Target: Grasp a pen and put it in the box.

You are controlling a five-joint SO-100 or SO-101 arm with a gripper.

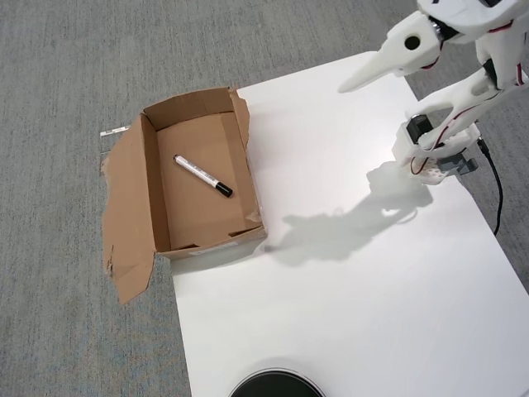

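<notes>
Grey carpet floor [74, 58]; white tabletop [347, 314] with sharp shadows; dark round object [275, 385] at bottom edge.

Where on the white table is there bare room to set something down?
Most of the white table is bare, from the box across to the arm's base, down to the dark round object. Inside the box, the pen lies mid-floor.

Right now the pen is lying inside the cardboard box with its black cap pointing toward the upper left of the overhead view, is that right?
Not quite. The pen does lie inside the box, but the overhead view shows its black cap at the lower right end, not the upper left.
</notes>
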